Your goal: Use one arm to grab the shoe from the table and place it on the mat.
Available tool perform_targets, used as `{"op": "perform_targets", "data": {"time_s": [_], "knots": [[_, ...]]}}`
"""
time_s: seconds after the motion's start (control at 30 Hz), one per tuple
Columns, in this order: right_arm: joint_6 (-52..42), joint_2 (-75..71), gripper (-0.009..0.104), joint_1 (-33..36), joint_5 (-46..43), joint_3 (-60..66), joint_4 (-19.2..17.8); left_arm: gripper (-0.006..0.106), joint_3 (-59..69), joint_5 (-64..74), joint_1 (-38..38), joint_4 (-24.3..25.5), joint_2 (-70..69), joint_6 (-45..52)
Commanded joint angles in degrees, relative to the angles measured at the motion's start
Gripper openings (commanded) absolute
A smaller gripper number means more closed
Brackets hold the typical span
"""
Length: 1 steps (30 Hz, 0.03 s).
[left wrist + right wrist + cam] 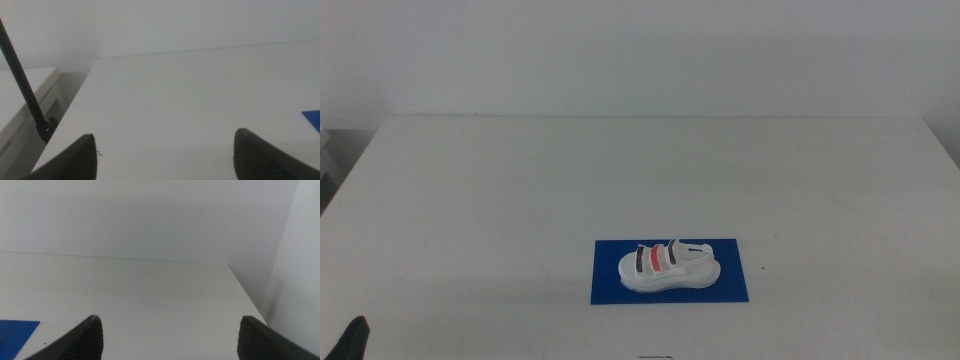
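The white shoe with two black straps and one red strap rests on the dark blue mat near the front of the white table. A corner of the mat shows in the left wrist view and another corner of the mat in the right wrist view. My left gripper is open over bare table, with a dark tip at the middle view's bottom left corner. My right gripper is open too, away from the shoe, and does not appear in the middle view.
The table's left edge drops to a white cabinet with a thin black rod beside it. A white wall stands behind the table, and the right table edge is near another wall.
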Motion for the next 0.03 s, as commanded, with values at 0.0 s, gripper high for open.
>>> {"op": "perform_targets", "data": {"time_s": [0.0], "knots": [[-0.3, -1.11, 0.094, 0.09, -4.34, -1.06, -0.51, 0.094, -0.13, -4.3, -0.13, -0.51, -1.27, -0.85]]}}
